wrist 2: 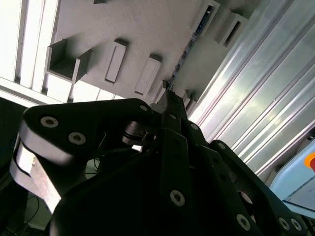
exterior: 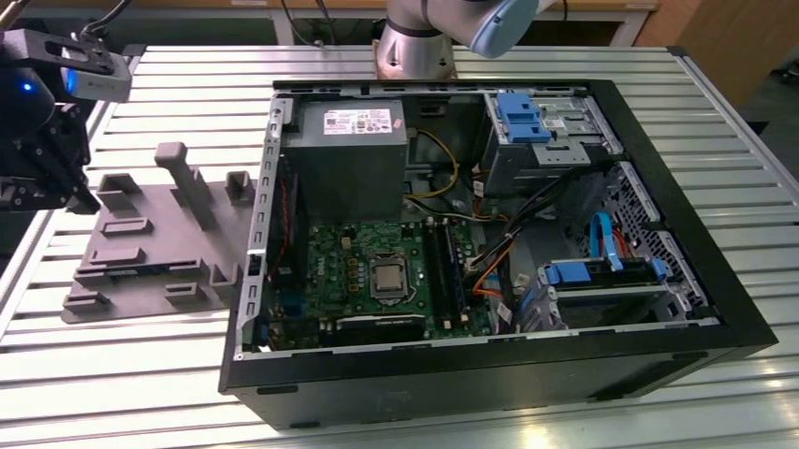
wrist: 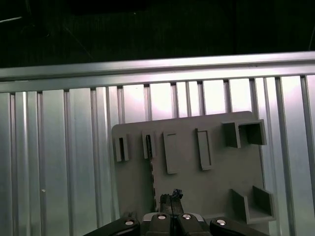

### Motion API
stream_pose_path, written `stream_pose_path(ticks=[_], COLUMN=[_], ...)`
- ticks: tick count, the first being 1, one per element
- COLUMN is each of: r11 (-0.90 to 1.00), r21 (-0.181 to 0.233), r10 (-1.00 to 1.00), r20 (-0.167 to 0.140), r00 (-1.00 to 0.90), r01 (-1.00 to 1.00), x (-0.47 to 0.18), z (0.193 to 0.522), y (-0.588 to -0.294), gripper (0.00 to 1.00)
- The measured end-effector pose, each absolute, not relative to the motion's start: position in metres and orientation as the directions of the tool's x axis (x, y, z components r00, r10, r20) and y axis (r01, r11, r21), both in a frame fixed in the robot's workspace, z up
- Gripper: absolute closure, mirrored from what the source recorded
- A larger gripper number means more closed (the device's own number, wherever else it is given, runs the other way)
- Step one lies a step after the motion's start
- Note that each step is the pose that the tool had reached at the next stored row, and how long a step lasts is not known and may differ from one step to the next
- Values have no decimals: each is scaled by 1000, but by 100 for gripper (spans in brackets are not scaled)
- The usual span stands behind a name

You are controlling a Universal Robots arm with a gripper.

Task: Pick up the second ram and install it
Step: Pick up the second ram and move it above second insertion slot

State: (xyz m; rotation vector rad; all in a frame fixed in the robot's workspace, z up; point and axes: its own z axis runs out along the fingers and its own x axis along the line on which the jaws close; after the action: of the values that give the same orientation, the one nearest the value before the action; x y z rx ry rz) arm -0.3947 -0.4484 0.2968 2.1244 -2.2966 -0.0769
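One ram (wrist: 150,167) stands in holder (wrist: 206,187) beside gripper (wrist: 172,197)

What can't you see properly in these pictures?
- The second ram: the second wrist view shows it edge-on in the grey holder, so its chips and label are hidden.
- Motherboard slots: in the exterior view, too small to tell whether a stick sits inside.
- The holder's near end: second wrist view, covered by the gripper.

second ram (wrist 2: 189,46) in fixture tray (exterior: 138,253) on table (exterior: 125,374), tray at the exterior view's left of computer case (exterior: 500,374)
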Motion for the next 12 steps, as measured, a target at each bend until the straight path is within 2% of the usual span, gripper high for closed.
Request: stream_pose_path(ticks=[12], r11=[75], r21=[44], r10=[-997], r20=[-24], r00=[-76], r01=[-996], x=[-395], z=[292], y=[-448], gripper=[89])
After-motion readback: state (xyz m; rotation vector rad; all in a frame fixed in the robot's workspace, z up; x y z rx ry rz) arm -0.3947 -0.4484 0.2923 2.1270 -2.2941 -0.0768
